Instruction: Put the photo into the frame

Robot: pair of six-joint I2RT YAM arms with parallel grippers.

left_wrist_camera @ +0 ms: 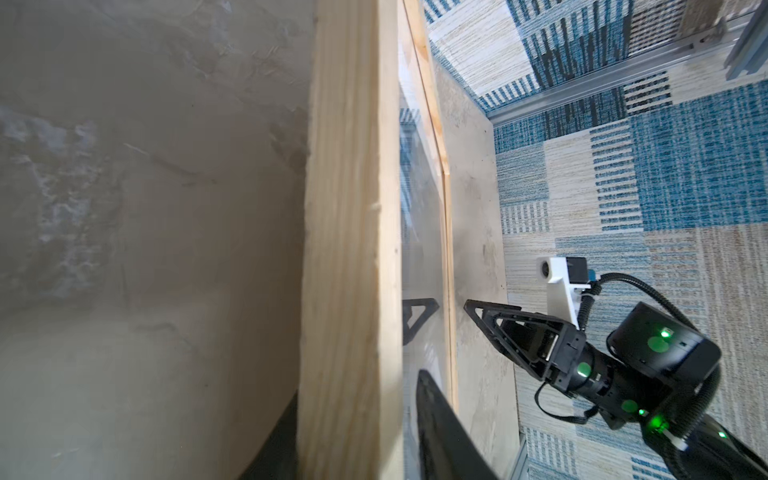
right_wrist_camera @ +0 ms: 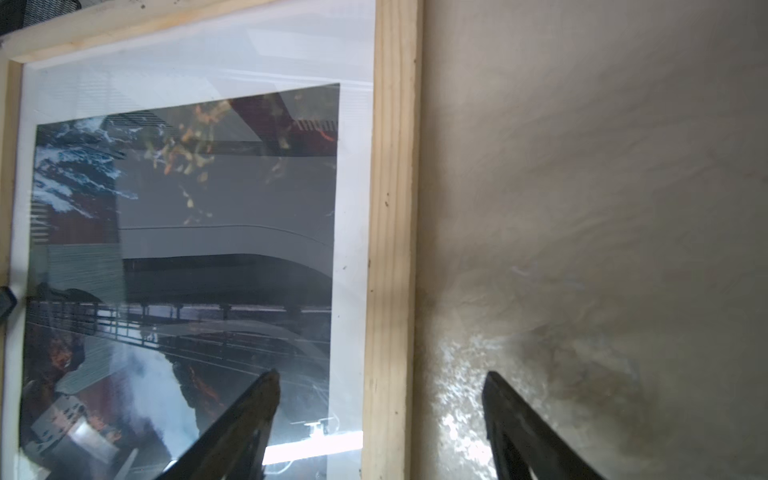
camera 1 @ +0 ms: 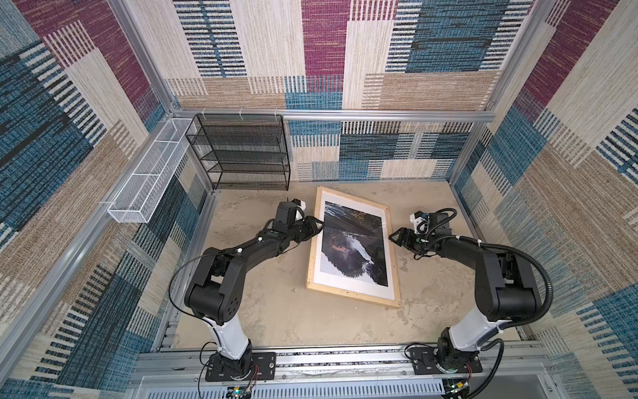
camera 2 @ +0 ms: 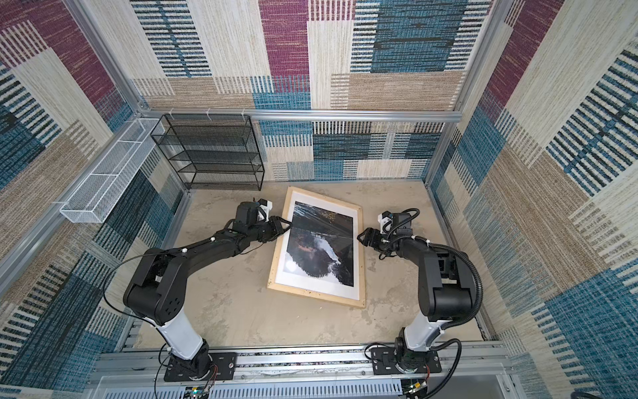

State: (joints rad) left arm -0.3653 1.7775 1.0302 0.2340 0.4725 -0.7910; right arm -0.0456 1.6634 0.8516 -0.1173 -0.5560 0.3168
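- Frame (camera 1: 352,294) of pale wood is tilted, left side raised, and askew on the worktop (camera 1: 269,311), between our two arms, its near corner pointing toward our right base.
- Inside it the photo (camera 1: 352,241) is sitting under reflective glazing (right_wrist_camera: 208,54). It is ringed by a white border (camera 1: 348,283) that is looking uneven, so the print is resting slightly crooked.
- Our left tool (camera 1: 318,225) is straddling the left rail with its jaws partly spread. The left wrist view is showing a sliver of gap on the glass side, but we are judging it to be holding up the rail.
- Our right tool (camera 1: 393,237) is hanging spread wide and empty, astride the right rail without touching it.
- We are reading this as the letting-go step. We are wanting both tools fully clear of the rails before pulling back, drawing outward and level so no finger is catching the wood and dragging the frame.
- Farther off, the white mesh basket (camera 1: 145,179) on the left wall and the black mesh rack (camera 1: 241,152) against the back wall are showing nothing inside.
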